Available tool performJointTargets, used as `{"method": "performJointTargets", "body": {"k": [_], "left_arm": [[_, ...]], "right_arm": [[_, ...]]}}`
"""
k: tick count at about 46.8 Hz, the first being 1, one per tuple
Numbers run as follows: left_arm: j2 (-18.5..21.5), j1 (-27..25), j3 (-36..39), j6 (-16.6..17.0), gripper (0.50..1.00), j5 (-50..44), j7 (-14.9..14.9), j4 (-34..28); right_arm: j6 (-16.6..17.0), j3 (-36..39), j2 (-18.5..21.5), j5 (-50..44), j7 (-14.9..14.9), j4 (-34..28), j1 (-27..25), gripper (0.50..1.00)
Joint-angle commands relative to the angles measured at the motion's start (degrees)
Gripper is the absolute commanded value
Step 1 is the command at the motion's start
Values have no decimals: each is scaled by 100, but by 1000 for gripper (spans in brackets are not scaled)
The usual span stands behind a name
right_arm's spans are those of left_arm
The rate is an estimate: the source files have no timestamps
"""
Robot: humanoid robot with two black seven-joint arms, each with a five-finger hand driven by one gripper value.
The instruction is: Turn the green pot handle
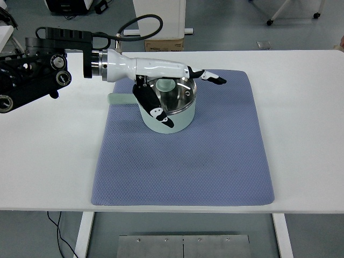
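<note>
A pale green pot (174, 119) with a glass lid and a green knob (165, 83) stands on the far left part of the blue mat (215, 156). Its flat green handle (120, 98) points left, level with the mat's left edge. My left hand (188, 80) reaches in from the left above the pot. Its fingers (210, 77) stretch out to the right past the far rim. The thumb (157, 109) hangs down in front of the pot's near left wall. The hand is open and holds nothing. Whether it touches the lid is unclear.
The white table (301, 118) runs around the mat on all sides. Beyond the far edge stand a white cabinet base (159, 19) and a cardboard box (164, 44) on the floor. My left arm's black forearm (37, 59) lies over the table's far left.
</note>
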Motion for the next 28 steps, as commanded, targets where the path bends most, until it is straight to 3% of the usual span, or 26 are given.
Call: {"method": "performJointTargets", "body": {"k": [1, 13, 28], "left_arm": [[8, 57, 12, 23, 1000, -646, -1, 286], [122, 260, 38, 40, 1000, -2105, -1, 1016], [122, 550, 74, 260, 1000, -3187, -1, 1640]], "right_arm": [[0, 0, 0, 0, 0, 0, -1, 1000], [0, 0, 0, 0, 0, 0, -1, 1000], [0, 0, 0, 0, 0, 0, -1, 1000]]}}
